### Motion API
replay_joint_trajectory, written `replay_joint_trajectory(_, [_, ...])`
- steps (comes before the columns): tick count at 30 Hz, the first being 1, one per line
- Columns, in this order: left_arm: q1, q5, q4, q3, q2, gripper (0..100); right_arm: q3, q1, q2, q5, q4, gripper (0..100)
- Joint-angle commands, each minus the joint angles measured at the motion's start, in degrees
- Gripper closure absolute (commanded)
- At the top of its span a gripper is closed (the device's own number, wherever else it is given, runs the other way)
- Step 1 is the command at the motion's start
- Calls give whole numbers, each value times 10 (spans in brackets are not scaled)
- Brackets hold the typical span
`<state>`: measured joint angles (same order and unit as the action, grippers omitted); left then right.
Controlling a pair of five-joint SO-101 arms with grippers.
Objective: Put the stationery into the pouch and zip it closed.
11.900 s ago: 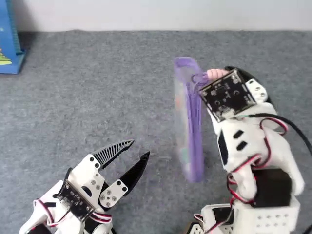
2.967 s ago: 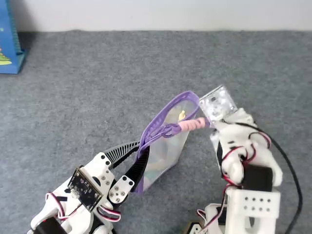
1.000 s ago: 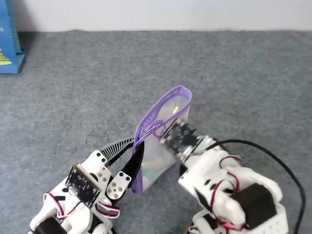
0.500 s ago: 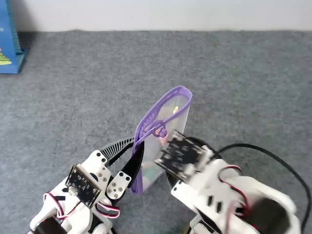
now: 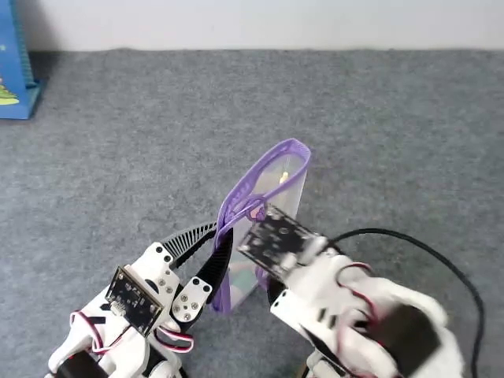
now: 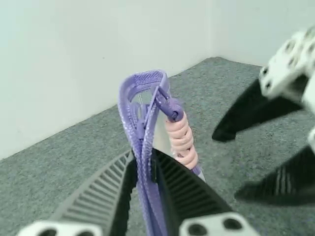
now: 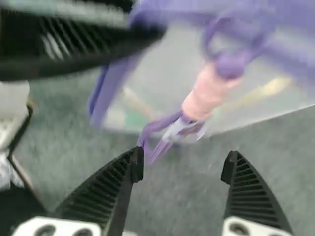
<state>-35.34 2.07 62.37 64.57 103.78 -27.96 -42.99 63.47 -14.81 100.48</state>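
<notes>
Grey table [image 5: 118, 142], white wall [image 5: 236, 24] behind — blue box [image 5: 14, 75] at far corner. Left gripper [image 6: 142, 157] fingers clamped on pouch [image 5: 285, 189] edge; right gripper [image 7: 184, 156] fingers apart near pink pull [image 7: 206, 96].

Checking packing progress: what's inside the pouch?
Through the clear side of the pouch: a yellowish piece near the top, plus green and pale shapes. Which items they are I cannot tell; the right arm covers part.

Place: you're at a small robotics lab setup.
Surface: your bench [image 5: 118, 134] is covered in grey felt-like matting.
Backdrop: plain white wall [image 5: 236, 24] at 12 o'clock.
Kit: bare circuit boards [image 5: 134, 303] and loose servo wires [image 5: 79, 331] at 6 o'clock.
Edge: blue printed box [image 5: 14, 71] at 10 o'clock.
</notes>
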Motion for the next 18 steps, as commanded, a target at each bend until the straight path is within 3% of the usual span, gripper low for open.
replay_joint_trajectory(1, [7,10,-5,-22,8,991,-47,0,-4,5,8,743])
replay_joint_trajectory(10, [6,10,-5,-22,8,991,-127,100,-9,-47,-73,743])
replay_joint_trajectory(18, [7,10,-5,-22,8,991,-130,22,-4,-40,-73,745])
